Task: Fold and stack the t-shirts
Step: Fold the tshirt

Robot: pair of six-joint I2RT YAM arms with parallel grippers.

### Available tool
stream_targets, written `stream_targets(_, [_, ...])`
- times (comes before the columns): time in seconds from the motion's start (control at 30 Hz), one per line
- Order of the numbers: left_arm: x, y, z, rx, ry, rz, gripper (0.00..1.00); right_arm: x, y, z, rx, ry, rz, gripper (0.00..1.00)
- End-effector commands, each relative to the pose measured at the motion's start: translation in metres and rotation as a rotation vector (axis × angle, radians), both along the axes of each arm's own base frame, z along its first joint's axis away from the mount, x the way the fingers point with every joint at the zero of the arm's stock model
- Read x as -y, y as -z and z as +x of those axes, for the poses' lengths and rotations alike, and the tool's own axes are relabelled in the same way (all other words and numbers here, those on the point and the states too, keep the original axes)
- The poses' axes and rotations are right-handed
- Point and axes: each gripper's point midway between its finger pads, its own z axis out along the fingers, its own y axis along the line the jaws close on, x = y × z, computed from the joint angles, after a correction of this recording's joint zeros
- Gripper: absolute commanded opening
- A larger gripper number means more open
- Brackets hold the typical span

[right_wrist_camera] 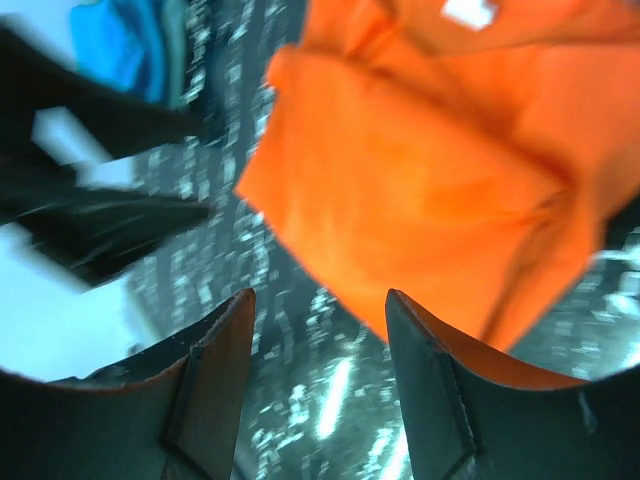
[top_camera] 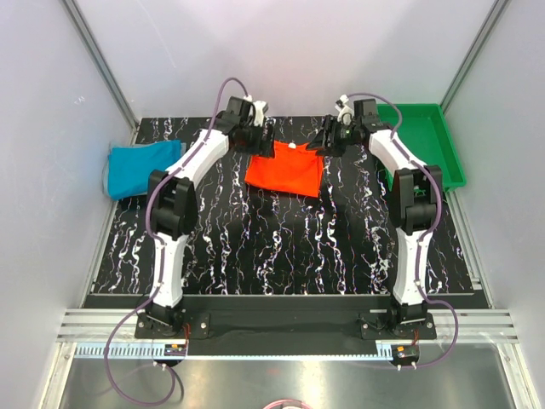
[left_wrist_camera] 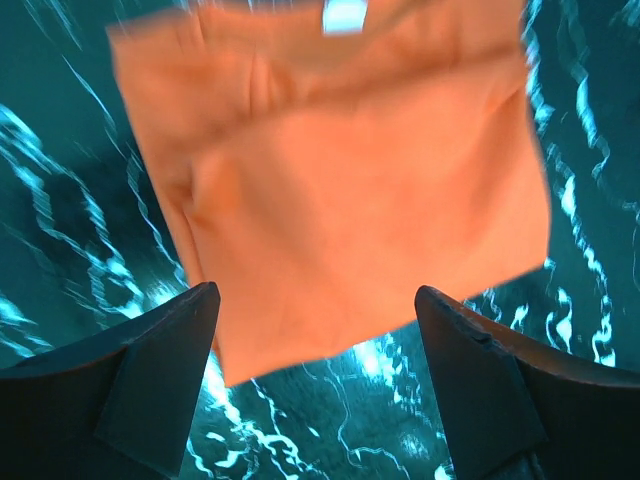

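Observation:
The orange-red t-shirt (top_camera: 285,169) lies folded into a rough square on the black marbled table, at the back middle; it also shows in the left wrist view (left_wrist_camera: 340,190) and the right wrist view (right_wrist_camera: 430,170). The teal-blue t-shirt (top_camera: 140,169) lies folded at the table's left edge, partly off it, and shows in the right wrist view (right_wrist_camera: 130,45). My left gripper (top_camera: 258,143) hovers open and empty over the orange shirt's back left corner. My right gripper (top_camera: 326,141) hovers open and empty over its back right corner. Both wrist views are blurred.
A rigid green plastic tray (top_camera: 426,141) stands at the back right, partly off the table. Metal frame posts and white walls enclose the table on the left, right and back. The arm bases sit at the near edge.

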Motion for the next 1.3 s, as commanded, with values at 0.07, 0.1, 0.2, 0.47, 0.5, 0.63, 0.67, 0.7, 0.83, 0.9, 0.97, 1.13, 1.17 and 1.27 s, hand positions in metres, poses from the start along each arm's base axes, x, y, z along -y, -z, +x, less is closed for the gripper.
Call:
stream_targets(0.07, [0.014,0.050,-0.019,-0.209,0.051,-0.141,0.85,-0.039,-0.007,-0.017,-0.088,-0.125,0.200,0.62])
stream_targets(0.1, [0.015,0.055,-0.019,-0.224,0.052,-0.151,0.85,-0.041,-0.004,-0.016,-0.095,-0.127,0.205,0.62])
stream_targets(0.2, [0.024,0.064,-0.018,-0.254,0.070,-0.191,0.85,-0.042,0.012,-0.010,-0.120,-0.121,0.199,0.63])
stream_targets(0.47, [0.027,0.095,-0.027,-0.354,0.025,-0.216,0.86,-0.042,0.049,0.006,-0.182,-0.078,0.178,0.64])
stream_targets(0.5, [0.025,0.096,-0.030,-0.363,0.022,-0.211,0.86,-0.043,0.051,0.009,-0.179,-0.073,0.179,0.65])
stream_targets(0.63, [0.020,0.099,-0.040,-0.393,0.015,-0.207,0.86,-0.046,0.056,0.022,-0.181,-0.056,0.196,0.65])
stream_targets(0.67, [0.019,0.098,-0.042,-0.392,0.015,-0.205,0.86,-0.046,0.060,0.027,-0.176,-0.050,0.196,0.65])
stream_targets(0.7, [0.017,0.098,-0.042,-0.394,0.013,-0.206,0.86,-0.046,0.060,0.032,-0.165,-0.044,0.198,0.65])
stream_targets(0.83, [0.012,0.103,-0.042,-0.384,0.006,-0.169,0.86,-0.044,0.066,0.047,-0.143,-0.014,0.186,0.65])
stream_targets(0.9, [0.011,0.102,-0.043,-0.380,0.006,-0.166,0.86,-0.040,0.064,0.055,-0.123,0.008,0.174,0.65])
stream_targets(0.97, [0.010,0.100,-0.047,-0.379,0.008,-0.158,0.86,-0.036,0.067,0.059,-0.114,0.027,0.154,0.66])
stream_targets(1.13, [0.007,0.094,-0.058,-0.371,0.014,-0.121,0.89,-0.027,0.082,0.056,-0.140,0.058,0.086,0.66])
stream_targets(1.17, [0.007,0.093,-0.061,-0.370,0.018,-0.117,0.89,-0.025,0.086,0.055,-0.152,0.069,0.072,0.65])
stream_targets(1.27, [0.005,0.082,-0.067,-0.350,0.022,-0.097,0.91,-0.020,0.090,0.057,-0.146,0.085,0.037,0.65])
